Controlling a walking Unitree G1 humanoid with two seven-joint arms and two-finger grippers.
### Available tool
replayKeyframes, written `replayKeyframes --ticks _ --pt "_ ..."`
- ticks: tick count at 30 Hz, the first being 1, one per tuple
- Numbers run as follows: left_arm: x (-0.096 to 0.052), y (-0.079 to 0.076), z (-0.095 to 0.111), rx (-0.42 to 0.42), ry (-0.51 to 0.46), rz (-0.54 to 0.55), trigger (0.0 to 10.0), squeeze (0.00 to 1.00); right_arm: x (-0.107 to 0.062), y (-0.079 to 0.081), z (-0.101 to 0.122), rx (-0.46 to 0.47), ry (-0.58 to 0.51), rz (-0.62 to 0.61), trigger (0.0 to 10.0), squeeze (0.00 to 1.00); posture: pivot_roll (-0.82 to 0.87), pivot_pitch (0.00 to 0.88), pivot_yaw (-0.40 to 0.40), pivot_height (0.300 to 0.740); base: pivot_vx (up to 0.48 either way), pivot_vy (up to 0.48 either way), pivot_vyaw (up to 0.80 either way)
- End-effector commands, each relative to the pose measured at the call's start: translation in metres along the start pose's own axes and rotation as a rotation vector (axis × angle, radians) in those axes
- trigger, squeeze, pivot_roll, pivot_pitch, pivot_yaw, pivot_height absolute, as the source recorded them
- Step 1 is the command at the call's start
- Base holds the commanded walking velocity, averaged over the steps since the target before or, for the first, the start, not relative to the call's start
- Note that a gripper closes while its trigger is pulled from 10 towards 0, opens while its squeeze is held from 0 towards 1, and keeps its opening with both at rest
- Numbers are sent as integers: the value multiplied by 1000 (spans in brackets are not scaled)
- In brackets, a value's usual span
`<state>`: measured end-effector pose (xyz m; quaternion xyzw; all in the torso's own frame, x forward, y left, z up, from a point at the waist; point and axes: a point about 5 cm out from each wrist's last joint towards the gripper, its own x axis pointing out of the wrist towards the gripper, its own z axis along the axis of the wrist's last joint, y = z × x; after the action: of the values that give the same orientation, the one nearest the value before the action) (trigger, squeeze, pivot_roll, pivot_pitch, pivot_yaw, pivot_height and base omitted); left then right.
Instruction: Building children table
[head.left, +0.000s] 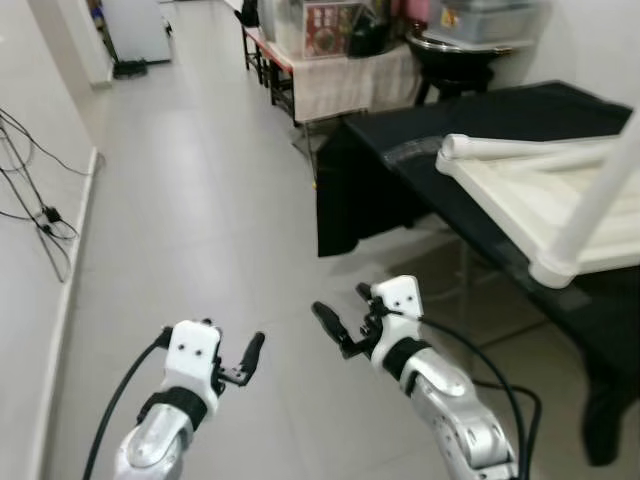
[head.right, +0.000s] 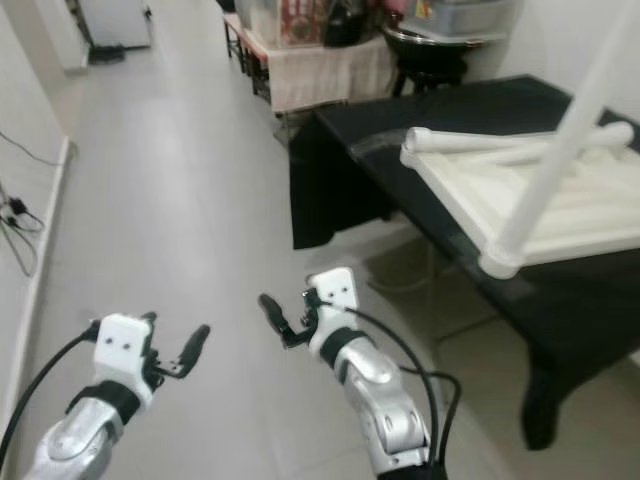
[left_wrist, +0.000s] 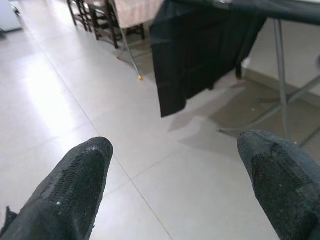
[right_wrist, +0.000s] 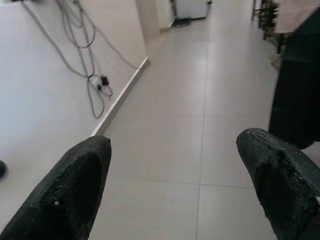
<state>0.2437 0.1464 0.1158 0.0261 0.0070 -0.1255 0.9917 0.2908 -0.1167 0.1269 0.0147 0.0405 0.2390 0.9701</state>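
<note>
Fingers, left gripper (head.left: 250, 358): spread wide apart, nothing between them, held high over the pale floor tiles (head.left: 200, 200).
Fingers, right gripper (head.left: 338, 328): also parted and holding nothing, out in front at about the same height, aimed across toward the left wall.
Wall side: loose cables (head.left: 35, 200) trail down the wall on the far left, well apart from both arms.
Children table (head.left: 545, 200): white, lying upside down on the black-draped work table (head.left: 470, 120) off to the right, one white leg (head.left: 600, 195) already standing up from its near corner socket, another tube lying along the far edge.
Step in hand: looks like the approach, both arms ready and well short of the white parts.
Doing it well: turn right and close in squarely, keep both pairs of fingers wide until a leg sits between them, and steady the top with one arm while the other works a leg.
Containers: a clear lidded tub (head.left: 485, 20) on the far cluttered table (head.left: 330, 75); contents too blurred to tell, and a dark pot just below it, inside unseen.
</note>
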Motion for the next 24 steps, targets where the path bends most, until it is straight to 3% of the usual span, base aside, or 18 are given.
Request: replayKeyframes --ticks 1,7,24 --pt "2 -2 -5 -2 15 -12 10000 0 0 0 -2 17 -1 3 10000 0 20 92 15 740 371 0 0" --pt "4 -1 -4 -2 11 -13 10000 0 3 0 -2 25 -3 1 10000 0 21 90 16 740 359 0 267" --pt "9 0 -4 -11 0 -15 10000 0 10 -4 -5 26 18 -4 10000 0 9 92 13 740 352 0 0"
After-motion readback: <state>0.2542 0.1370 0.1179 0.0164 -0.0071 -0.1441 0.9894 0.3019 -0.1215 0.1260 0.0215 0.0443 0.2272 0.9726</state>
